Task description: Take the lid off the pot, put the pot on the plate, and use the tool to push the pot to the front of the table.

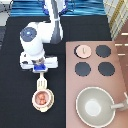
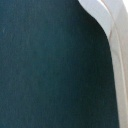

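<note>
Gripper (image 1: 40, 67) sits over the black table (image 1: 15, 100), left of the stove block (image 1: 95, 45) in the exterior view, closed on the handle of the tool (image 1: 42, 79). Spatula head points toward the exterior view's bottom and touches the upper rim of the pot (image 1: 42, 99). Pot stands uncovered, reddish inside showing, on the plate (image 1: 34, 102), whose cream rim peeks out around it. Lid (image 1: 83, 50) rests on the stove's upper-left burner, well apart from the pot. Large grey sink (image 1: 95, 106) occupies the stove block's lower part. Wrist view: dark table surface and a pale curved strip (image 2: 114, 30), identity unclear.
</note>
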Motion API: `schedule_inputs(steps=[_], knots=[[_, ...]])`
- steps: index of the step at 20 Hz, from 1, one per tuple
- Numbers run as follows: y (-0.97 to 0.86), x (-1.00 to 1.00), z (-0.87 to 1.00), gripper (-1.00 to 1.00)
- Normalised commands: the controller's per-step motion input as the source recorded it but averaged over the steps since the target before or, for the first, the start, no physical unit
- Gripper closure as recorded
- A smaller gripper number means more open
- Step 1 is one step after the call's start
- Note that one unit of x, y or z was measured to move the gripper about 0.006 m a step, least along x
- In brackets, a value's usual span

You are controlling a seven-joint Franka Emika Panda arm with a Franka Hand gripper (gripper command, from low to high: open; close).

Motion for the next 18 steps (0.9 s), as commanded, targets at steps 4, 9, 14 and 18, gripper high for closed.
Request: schedule_inputs(steps=[4,9,14,18], knots=[[0.0,1.0,0.31,1.0],[0.0,1.0,0.32,1.0],[0.11,0.99,0.37,1.0],[0.52,0.59,0.49,1.0]])
